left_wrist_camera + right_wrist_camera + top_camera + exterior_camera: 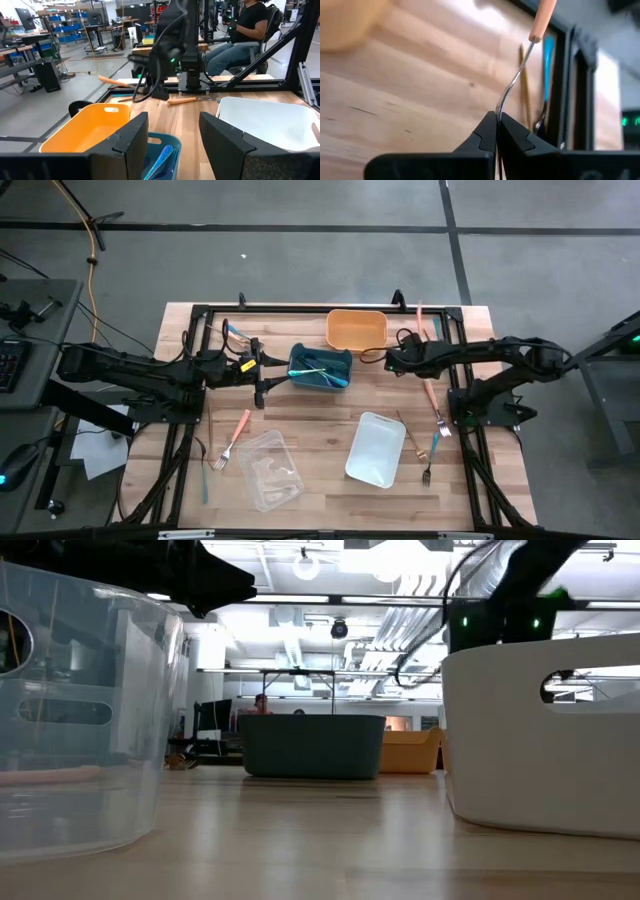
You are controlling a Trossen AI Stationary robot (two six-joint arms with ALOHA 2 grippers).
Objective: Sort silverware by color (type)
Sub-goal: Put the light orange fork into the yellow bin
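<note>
Your right claw was clenched on the thin metal neck of a salmon-handled utensil, held above the surface beside the orange bin. Your left claw hung released over the blue bin, where teal utensils lay.

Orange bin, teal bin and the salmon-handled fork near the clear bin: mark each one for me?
Rectangular orange plastic bin [356, 329]: high view, on its bare floor.
Rectangular teal plastic bin [320, 368]: high view, inside, beside its teal silverware.
Salmon-handled metal fork [240, 428]: high view, on its handle.
</note>
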